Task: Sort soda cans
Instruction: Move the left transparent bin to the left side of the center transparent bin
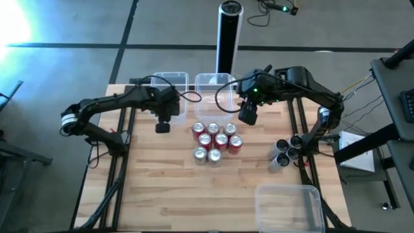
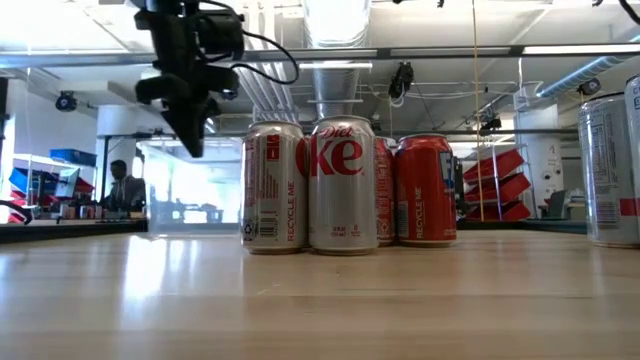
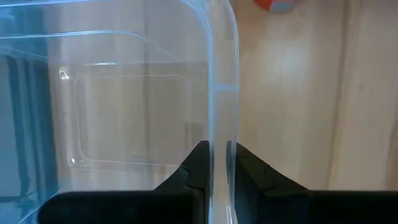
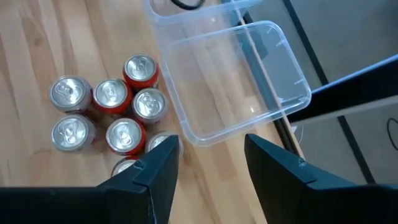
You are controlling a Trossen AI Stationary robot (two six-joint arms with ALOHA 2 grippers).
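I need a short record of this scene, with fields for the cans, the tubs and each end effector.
central cans: cluster of red and silver soda cans standing upright mid-table
side cans: dark cans near the table's right edge
tubs: two clear tubs at the far edge, one clear tub at the near right
left end effector: shut on the wall of the far left tub
right end effector: open, holding nothing, above the cluster's far right side

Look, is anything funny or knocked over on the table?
Nothing looks spilled, and the middle cans stand upright together. One odd thing: the left pincer is pinched on the wall of a clear tub, not on a can.
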